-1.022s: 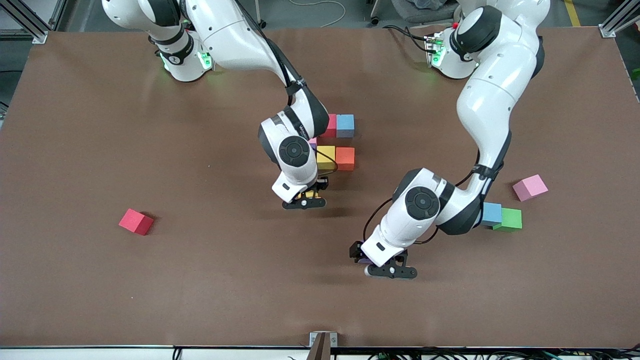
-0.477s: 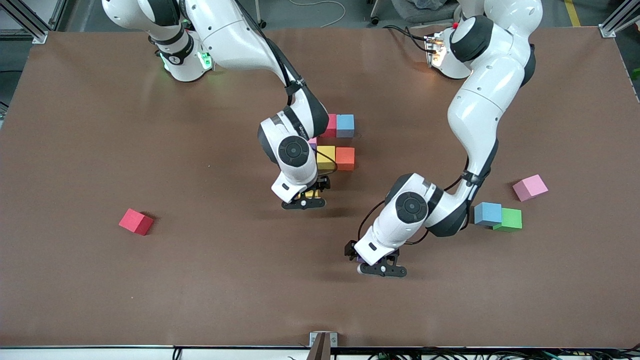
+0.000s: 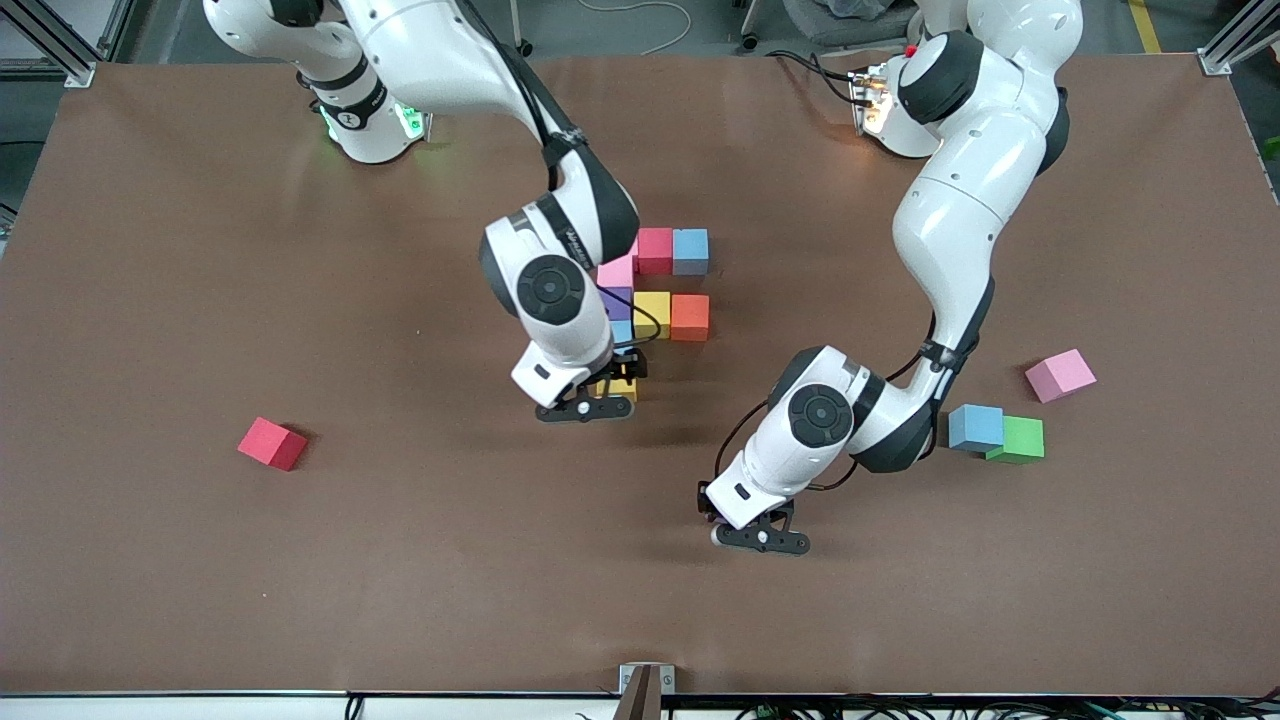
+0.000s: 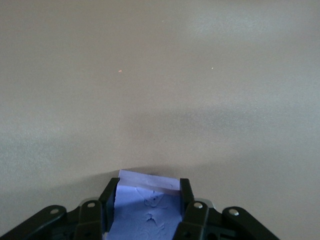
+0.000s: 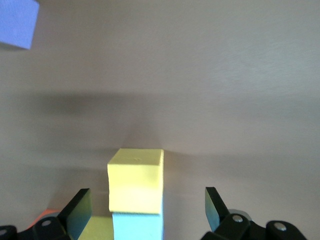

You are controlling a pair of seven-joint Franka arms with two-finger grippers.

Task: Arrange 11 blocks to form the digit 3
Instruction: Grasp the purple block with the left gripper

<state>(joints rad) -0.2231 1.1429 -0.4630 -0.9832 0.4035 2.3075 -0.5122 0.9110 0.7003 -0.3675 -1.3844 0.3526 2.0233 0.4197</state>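
Your right gripper [image 3: 585, 398] has lifted off the yellow block [image 5: 135, 181], fingers wide, uncovering the half-built digit 3 [image 3: 655, 285] mid-table, while the left gripper [image 3: 760, 535] pinches a purple block [image 4: 146, 212] on the brown table [image 3: 200, 560].

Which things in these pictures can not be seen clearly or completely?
- Purple foam cube in the left gripper: left wrist view cuts it off at the edge; in the front view the left wrist hides it.
- Small yellow foam cube under the open right gripper: mostly hidden by the wrist in the front view.
- Light blue foam cube of the unfinished digit 3: partly covered by the right arm.
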